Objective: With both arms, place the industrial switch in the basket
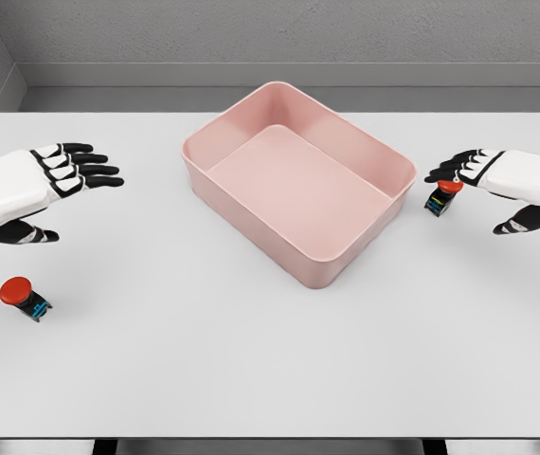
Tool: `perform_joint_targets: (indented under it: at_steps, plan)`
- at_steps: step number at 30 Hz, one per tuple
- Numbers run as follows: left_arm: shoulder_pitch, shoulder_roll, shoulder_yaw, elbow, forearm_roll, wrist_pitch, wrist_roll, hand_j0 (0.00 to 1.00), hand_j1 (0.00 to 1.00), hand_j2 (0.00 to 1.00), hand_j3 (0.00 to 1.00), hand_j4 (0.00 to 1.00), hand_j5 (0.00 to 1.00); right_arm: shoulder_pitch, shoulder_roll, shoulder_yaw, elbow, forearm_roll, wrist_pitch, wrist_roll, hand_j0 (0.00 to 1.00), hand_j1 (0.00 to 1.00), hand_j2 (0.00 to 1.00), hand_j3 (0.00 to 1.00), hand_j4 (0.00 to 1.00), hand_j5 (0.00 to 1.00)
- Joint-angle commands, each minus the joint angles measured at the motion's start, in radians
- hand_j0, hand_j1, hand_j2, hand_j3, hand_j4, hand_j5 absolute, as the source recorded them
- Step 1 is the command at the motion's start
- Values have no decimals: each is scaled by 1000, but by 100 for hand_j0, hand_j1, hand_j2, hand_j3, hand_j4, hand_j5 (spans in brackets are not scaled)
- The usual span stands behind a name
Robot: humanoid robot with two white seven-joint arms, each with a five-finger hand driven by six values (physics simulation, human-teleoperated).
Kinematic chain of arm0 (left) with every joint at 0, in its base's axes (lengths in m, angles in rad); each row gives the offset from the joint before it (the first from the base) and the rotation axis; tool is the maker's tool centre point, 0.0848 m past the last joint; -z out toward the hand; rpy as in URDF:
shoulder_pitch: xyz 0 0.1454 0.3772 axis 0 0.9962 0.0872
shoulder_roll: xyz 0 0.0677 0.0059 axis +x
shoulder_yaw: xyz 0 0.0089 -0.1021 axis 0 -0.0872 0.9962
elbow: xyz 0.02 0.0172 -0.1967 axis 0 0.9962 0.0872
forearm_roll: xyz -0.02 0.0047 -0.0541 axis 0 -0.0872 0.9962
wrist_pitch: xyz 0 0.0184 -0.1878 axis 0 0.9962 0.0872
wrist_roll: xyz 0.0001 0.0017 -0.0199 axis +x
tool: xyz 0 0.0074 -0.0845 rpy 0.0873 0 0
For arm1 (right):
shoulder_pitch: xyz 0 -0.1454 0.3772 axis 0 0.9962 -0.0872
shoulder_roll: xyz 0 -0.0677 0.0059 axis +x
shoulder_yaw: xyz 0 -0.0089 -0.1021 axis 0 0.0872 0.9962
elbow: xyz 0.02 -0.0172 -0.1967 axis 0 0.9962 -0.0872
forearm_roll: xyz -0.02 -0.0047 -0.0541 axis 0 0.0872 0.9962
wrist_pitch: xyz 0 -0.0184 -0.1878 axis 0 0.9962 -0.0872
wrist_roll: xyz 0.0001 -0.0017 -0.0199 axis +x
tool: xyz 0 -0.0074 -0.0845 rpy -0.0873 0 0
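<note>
Left hand [47,185] open, empty; red-capped switch [24,297] lies on table [251,360] just below it, toward the robot. Pink basket [298,180] centre, empty. Right hand [497,180] fingertips hover above second switch [441,199]; no grasp.

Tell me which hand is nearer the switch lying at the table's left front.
Left. The left hand hovers just behind the switch, fingers spread, not touching it. The right hand is far across the table, past the basket, by the other switch.
</note>
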Motion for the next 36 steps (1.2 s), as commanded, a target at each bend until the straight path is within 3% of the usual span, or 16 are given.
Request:
perform_joint_targets:
  at_steps: [1,6,7,10,11,13,16,20,25,29,36]
  plan:
    - [0,0,1,0,6,0,0,100,100,100,100,100,100,0,-2,-2,2,-5,1,0,100,100,100,100,100,100]
    - [-20,8,2,0,6,0,-5,100,100,100,100,100,100,-2,-5,-22,28,-2,1,-3,100,100,100,100,100,100]
    - [-31,10,2,0,8,0,-42,100,100,100,100,100,100,-2,-3,-28,28,-1,1,-1,100,100,100,100,100,100]
    - [-83,11,2,0,9,0,-241,100,100,100,100,100,100,-8,21,-30,28,-1,1,2,98,98,98,98,98,98]
    - [-113,14,2,0,9,0,-327,100,100,100,100,100,100,-12,25,-33,28,1,1,2,91,91,91,91,91,91]
    - [-141,13,2,0,9,0,-464,100,100,100,100,100,100,-12,44,-54,28,7,1,3,90,90,90,90,90,90]
    - [-152,19,18,0,9,0,-563,100,100,100,100,100,100,-15,87,-57,56,33,1,6,88,88,88,88,88,88]
    - [-153,42,22,0,8,0,-594,100,100,100,100,100,100,-28,133,-59,85,47,1,19,88,88,88,88,88,88]
    - [-153,51,22,0,-4,0,-594,100,100,100,100,100,100,-32,132,-80,139,44,1,20,88,88,88,88,88,88]
    - [-144,53,-19,0,-9,0,-594,100,100,100,100,100,100,-28,132,-96,146,38,1,19,88,88,88,88,88,88]
    - [-138,54,-70,0,-155,0,-594,100,100,100,100,100,100,-11,147,-88,175,1,1,3,86,86,86,86,86,86]
